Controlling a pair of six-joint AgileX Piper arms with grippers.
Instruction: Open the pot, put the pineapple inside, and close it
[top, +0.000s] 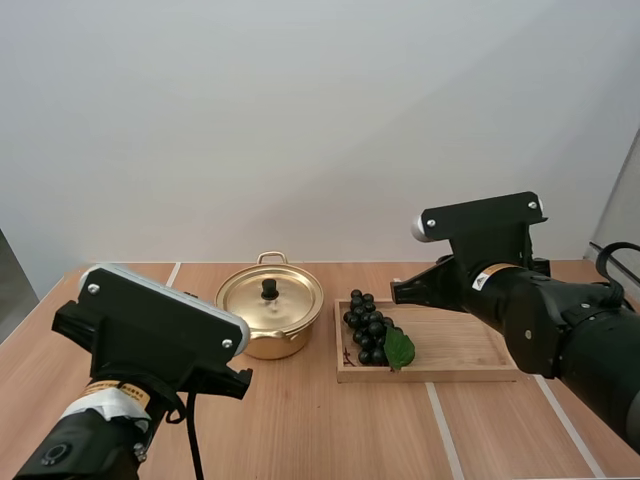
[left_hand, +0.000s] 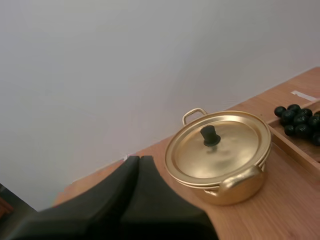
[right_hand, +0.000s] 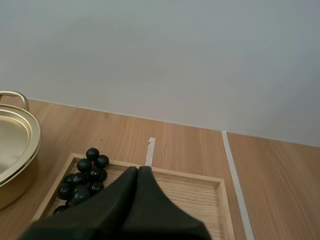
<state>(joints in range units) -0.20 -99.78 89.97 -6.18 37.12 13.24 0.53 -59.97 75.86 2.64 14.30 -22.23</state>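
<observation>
From left gripper (left_hand: 139, 160), nearer arm, lid knob (left_hand: 210, 135) at two o'clock; right gripper (right_hand: 137, 171) by grapes (right_hand: 82, 181); both closed, empty.

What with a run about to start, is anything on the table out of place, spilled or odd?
Nothing is spilled or askew: the pot stands upright with its lid on, and the grapes lie in the tray. One oddity: the fruit is grapes, not the pineapple the task names.
</observation>
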